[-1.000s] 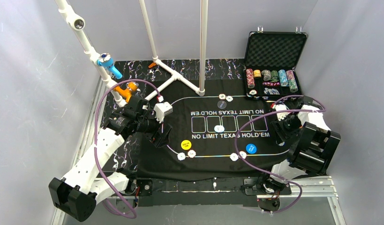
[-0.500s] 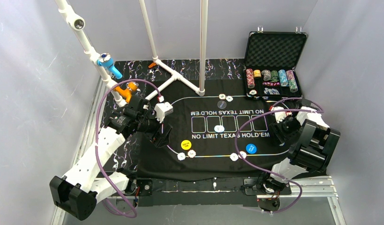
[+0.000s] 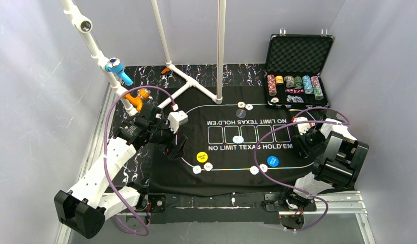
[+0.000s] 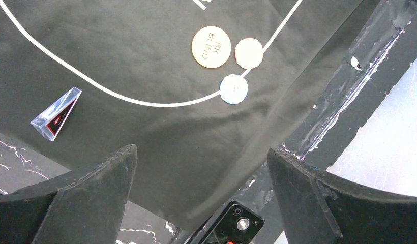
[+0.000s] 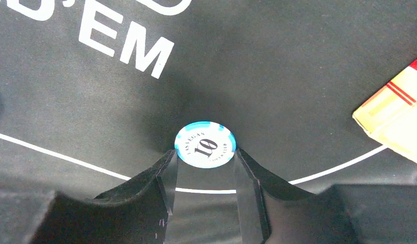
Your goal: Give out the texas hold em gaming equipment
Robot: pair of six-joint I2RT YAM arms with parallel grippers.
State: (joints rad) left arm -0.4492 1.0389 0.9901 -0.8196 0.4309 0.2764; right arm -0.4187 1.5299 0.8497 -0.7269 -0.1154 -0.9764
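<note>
Right gripper point(image 5: 205, 170) is seen pinched on a pale chip marked 10 point(image 5: 205, 145). Both dark fingertips point(image 5: 168, 178) are pressed against its rim, and the chip is laid flat on the black felt mat point(image 5: 298, 61), just inside the white oval line at the right end of the layout. A red-and-cream boxy thing point(image 5: 394, 122) is parked off to the right; what it is can't be told.

Left gripper point(image 4: 201, 152) is spread wide with nothing in it, held over the left end of the mat. Under it, the yellow BIG BLIND disc point(image 4: 211, 46) is found just beside a pinkish chip point(image 4: 248, 53), and a bluish-white chip point(image 4: 233, 88) is sat right on the line near them.

In the top view, a blue disc point(image 3: 272, 161) is laid near the front right with a pair of pale chips point(image 3: 263, 168) next to it. A white disc point(image 3: 238, 139) is placed in one of the outlined boxes mid-mat, and chip stacks point(image 3: 293, 82) are lined up in the open case point(image 3: 298, 53).
</note>
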